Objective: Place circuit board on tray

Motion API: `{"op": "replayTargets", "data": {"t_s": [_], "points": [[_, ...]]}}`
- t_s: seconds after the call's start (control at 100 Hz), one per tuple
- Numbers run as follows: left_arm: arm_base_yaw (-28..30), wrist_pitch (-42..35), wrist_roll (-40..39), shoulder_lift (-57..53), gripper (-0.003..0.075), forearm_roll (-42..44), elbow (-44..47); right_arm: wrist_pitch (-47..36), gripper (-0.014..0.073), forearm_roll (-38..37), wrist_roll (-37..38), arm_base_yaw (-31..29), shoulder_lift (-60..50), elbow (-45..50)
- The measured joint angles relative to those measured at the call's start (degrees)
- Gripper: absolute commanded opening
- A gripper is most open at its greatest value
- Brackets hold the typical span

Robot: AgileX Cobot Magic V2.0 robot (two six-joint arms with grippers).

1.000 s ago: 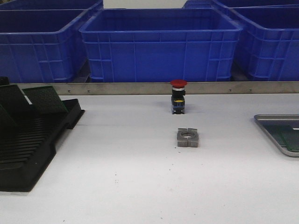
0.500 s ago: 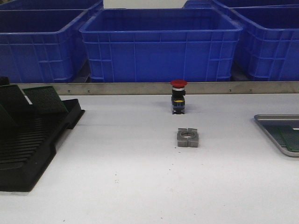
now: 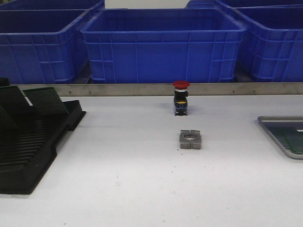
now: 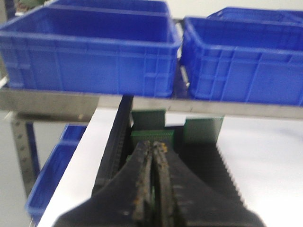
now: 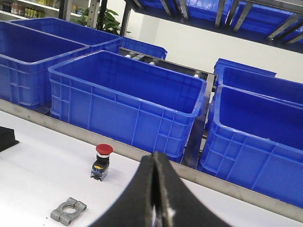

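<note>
We see the tray (image 3: 277,127) at the table's far right edge, cut off by the frame, its long axis running left to right, a green circuit board (image 3: 297,143) lying flat inside. Our left gripper (image 4: 152,147) is clenched empty before the black rack (image 4: 203,156). Our right gripper (image 5: 155,158) is clenched empty too.
</note>
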Motion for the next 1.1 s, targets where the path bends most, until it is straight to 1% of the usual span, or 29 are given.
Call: {"op": "replayTargets", "data": {"t_s": [0.13,0.35,1.1], "points": [[2.1,4.7,-2.7,-3.9,-0.0017,3.4,0.0,0.0,-0.0059,0.0,0.0,0.0,0.0,0.1],[2.4,8.9,-3.3,-3.9,-0.0017,5.0,0.0,0.1,-0.0059,0.0,0.0,0.0,-0.1,0.3],[2.4,9.1,-3.3,-3.9,-0.0017,4.7,0.0,0.1,-0.0059,0.0,0.0,0.0,-0.1,0.3]]}}
